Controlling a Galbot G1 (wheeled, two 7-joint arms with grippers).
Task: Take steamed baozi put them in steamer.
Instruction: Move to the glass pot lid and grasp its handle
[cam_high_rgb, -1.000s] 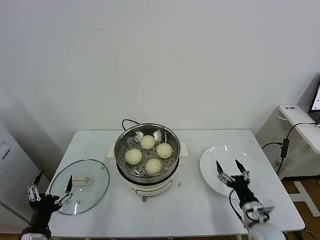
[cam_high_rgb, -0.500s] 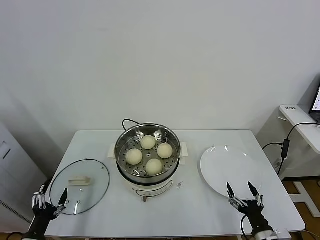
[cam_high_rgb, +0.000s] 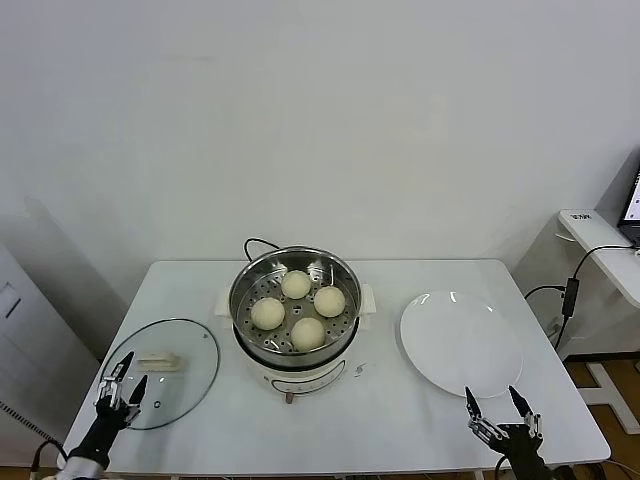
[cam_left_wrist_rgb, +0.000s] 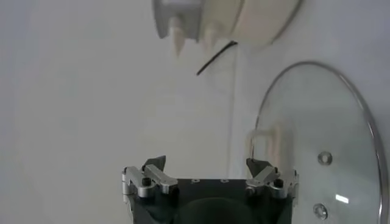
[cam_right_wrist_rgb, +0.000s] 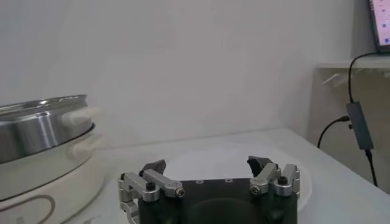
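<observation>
Several cream-white steamed baozi (cam_high_rgb: 295, 284) lie on the perforated floor of the steamer (cam_high_rgb: 343, 268), a shiny steel pot on a white base at the table's middle. My left gripper (cam_high_rgb: 122, 383) hangs low at the front left corner, open and empty, over the near edge of a glass lid (cam_high_rgb: 190, 375). At the front right edge, just in front of a white plate (cam_high_rgb: 460, 342), is my right gripper (cam_high_rgb: 491, 401), also open and empty. The left wrist view shows the left gripper (cam_left_wrist_rgb: 206, 163) open beside the lid (cam_left_wrist_rgb: 317, 140). In the right wrist view the right gripper (cam_right_wrist_rgb: 206, 164) is open, with the steamer (cam_right_wrist_rgb: 42, 131) off to one side.
The steamer's black cord (cam_high_rgb: 255, 243) runs off its back. The plate holds nothing. Beyond the table's right end stands a white side desk (cam_high_rgb: 600, 240) with a hanging cable (cam_high_rgb: 570, 290) and a laptop (cam_high_rgb: 632, 205).
The right gripper has drawn back from above the plate to the table's front edge, staying open. The left gripper has come down and turned at the front left corner. The baozi have not moved.
</observation>
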